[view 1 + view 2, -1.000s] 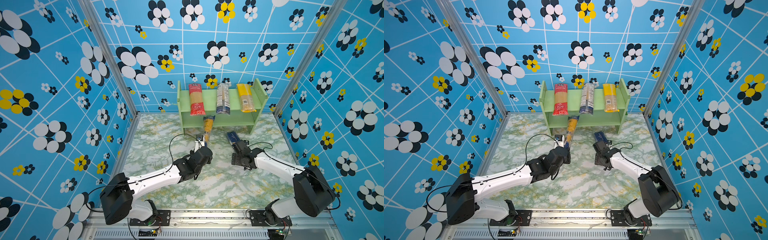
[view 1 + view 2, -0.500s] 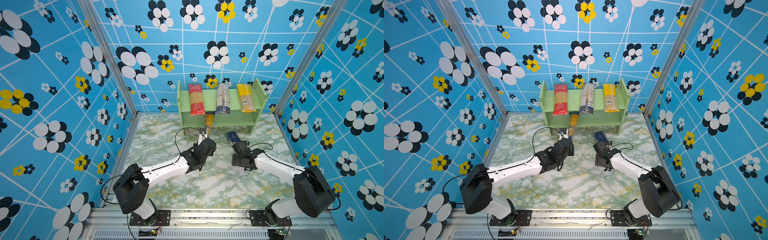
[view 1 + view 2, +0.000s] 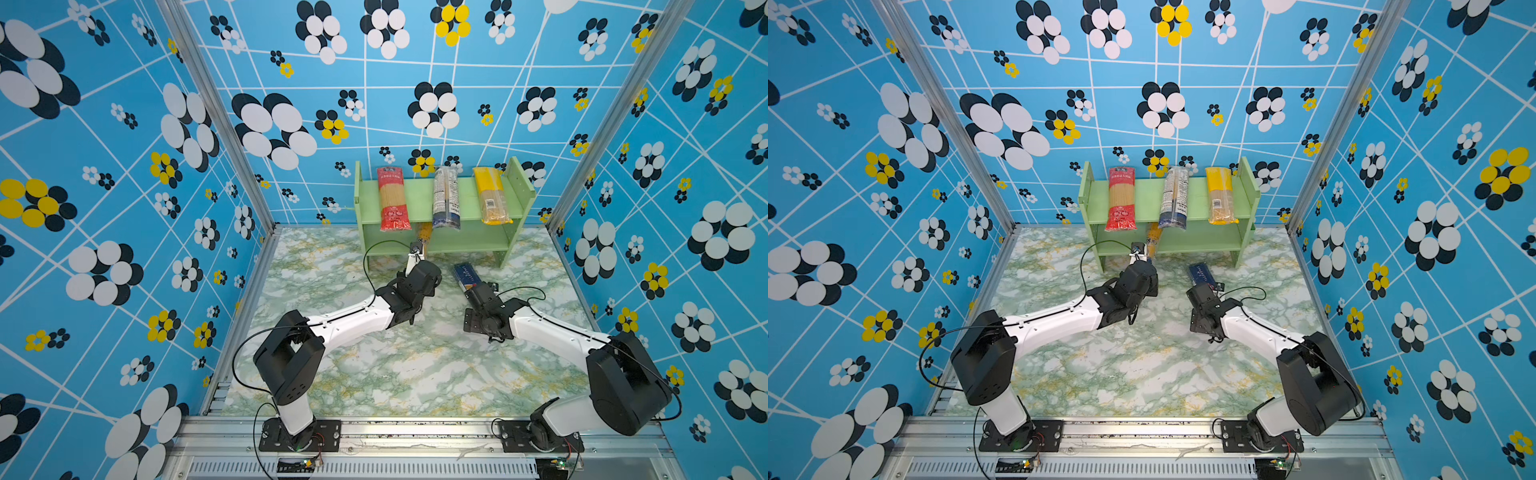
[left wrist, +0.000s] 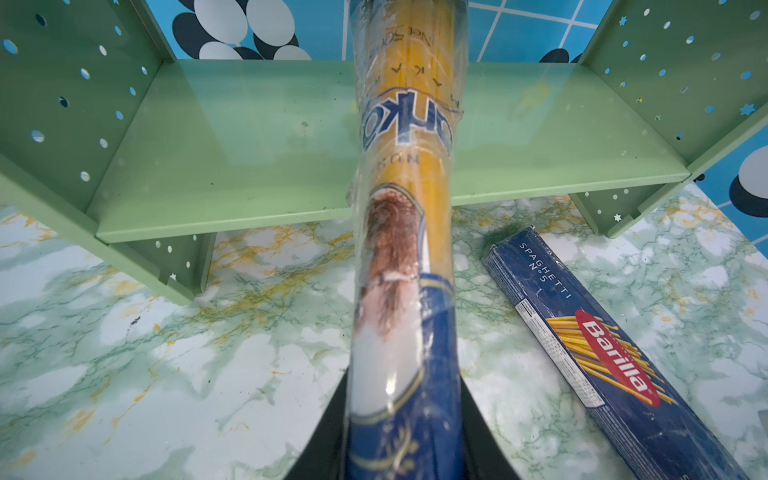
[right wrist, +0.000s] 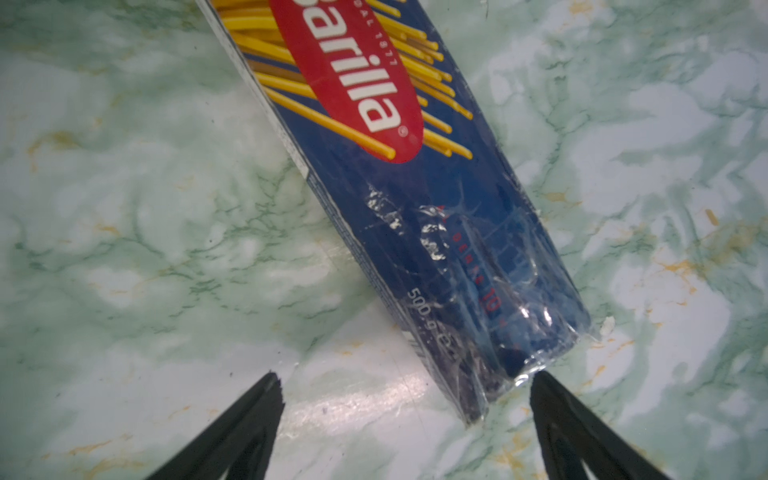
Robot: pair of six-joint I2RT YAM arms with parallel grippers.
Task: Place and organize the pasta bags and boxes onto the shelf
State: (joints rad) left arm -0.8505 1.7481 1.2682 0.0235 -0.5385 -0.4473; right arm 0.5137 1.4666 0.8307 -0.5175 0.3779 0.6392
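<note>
My left gripper [image 4: 403, 415] is shut on the blue end of the blue-ended bag [image 4: 405, 174]. The bag's far yellow end reaches over the lower tier of the green shelf [image 4: 249, 145]. In both top views that bag [image 3: 424, 235] [image 3: 1152, 241] pokes under the top tier, ahead of the left gripper [image 3: 417, 258]. The red-ended bag [image 3: 390, 199], the clear white/blue-label bag [image 3: 445, 199] and the yellow-topped bag [image 3: 490, 197] lie across the top tier. The dark blue Barilla box [image 5: 374, 166] [image 3: 464, 276] lies flat on the table. My right gripper [image 5: 405, 380] [image 3: 478, 289] is open at its near end, holding nothing.
The green-veined marble tabletop [image 3: 415, 374] is closed in by blue flowered walls [image 3: 124, 208] on three sides. The shelf's peg-holed side panels [image 4: 75, 104] stand on either side of the held bag. An aluminium rail [image 3: 415, 428] with both arm bases runs along the front.
The left arm has stretched toward the shelf, carrying the blue-ended bag farther in under the top tier. The right arm and the Barilla box have stayed put.
</note>
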